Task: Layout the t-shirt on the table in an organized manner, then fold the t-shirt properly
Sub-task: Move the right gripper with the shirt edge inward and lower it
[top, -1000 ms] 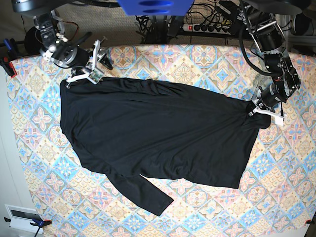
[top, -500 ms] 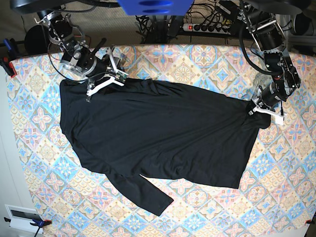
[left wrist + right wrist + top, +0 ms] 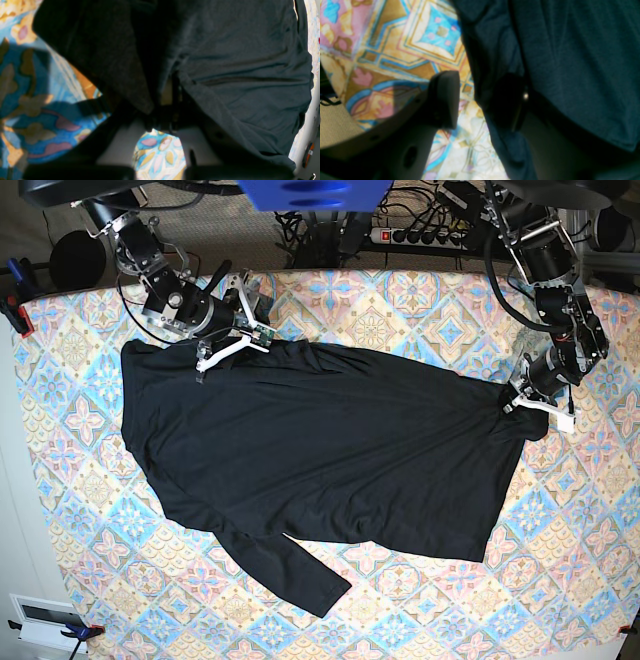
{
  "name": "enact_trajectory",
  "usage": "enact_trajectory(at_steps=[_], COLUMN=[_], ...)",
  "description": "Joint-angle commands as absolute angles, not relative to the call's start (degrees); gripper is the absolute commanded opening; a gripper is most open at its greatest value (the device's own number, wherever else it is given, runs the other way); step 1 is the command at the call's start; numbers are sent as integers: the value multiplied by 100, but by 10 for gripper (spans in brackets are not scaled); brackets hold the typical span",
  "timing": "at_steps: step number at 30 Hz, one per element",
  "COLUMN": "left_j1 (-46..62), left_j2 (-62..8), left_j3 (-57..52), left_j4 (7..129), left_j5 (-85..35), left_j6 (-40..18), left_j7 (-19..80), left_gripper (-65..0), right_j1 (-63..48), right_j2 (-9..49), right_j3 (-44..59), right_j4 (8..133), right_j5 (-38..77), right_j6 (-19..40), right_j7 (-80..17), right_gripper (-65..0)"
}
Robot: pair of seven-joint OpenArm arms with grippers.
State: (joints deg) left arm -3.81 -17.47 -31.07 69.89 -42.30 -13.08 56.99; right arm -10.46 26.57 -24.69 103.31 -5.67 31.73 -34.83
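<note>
The black t-shirt (image 3: 320, 450) lies spread across the patterned table (image 3: 580, 560), with one long sleeve (image 3: 290, 570) trailing toward the front. At the shirt's right end my left gripper (image 3: 535, 408) is shut on a bunched fold of the fabric; in the left wrist view the t-shirt (image 3: 237, 62) gathers into the closed left gripper (image 3: 162, 115). My right gripper (image 3: 232, 345) hovers open over the shirt's upper edge, left of the middle. In the right wrist view the right gripper (image 3: 477, 105) straddles the hem of the t-shirt (image 3: 570, 62): one of its fingers (image 3: 443, 100) is over the bare patterned table, the other against the fabric.
A power strip with cables (image 3: 420, 235) lies behind the table's back edge. A white box (image 3: 45, 615) sits off the front left corner. A red clamp (image 3: 15, 310) holds the cloth at the left edge. A blue mount (image 3: 315, 192) hangs at the top.
My right gripper has travelled rightward along the shirt's upper edge, away from the left corner, staying open. The left gripper and the shirt have stayed put.
</note>
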Motion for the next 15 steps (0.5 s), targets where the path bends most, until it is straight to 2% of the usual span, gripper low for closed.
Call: enact_trajectory(at_steps=[1,4,8,12,15], left_j1=[-444,-444,-470,-479,-470], left_j2=[-1851,-1851,-1798,-1745,-1736], left_j3=[-3125,-3125,-3125,-3125,-3116], left_j4=[7064,7064,7064,7064,7064], left_j5=[-4233,-4233,-4233,-4215,-4215], left_j6=[-1305,-1305,-1305,-1305,-1305], left_j7=[5701,5692,5692,5701,5701], left_gripper=[-650,-650,-650,-650,-650], right_j1=[-1007,-1007,-664,-541,-541], right_j2=[2703,2703,2703,2703,2703], right_j3=[-2440,-2440,-2431,-2413,-2404], right_j4=[10325,10132,10000,10053,10211], right_j5=[-602,-602,-602,-602,-602], right_j6=[3152,3204,3767,3829,3829], right_j7=[-3503,-3503,-3503,-3503,-3503], right_gripper=[-375,-414,-526,-646,-650])
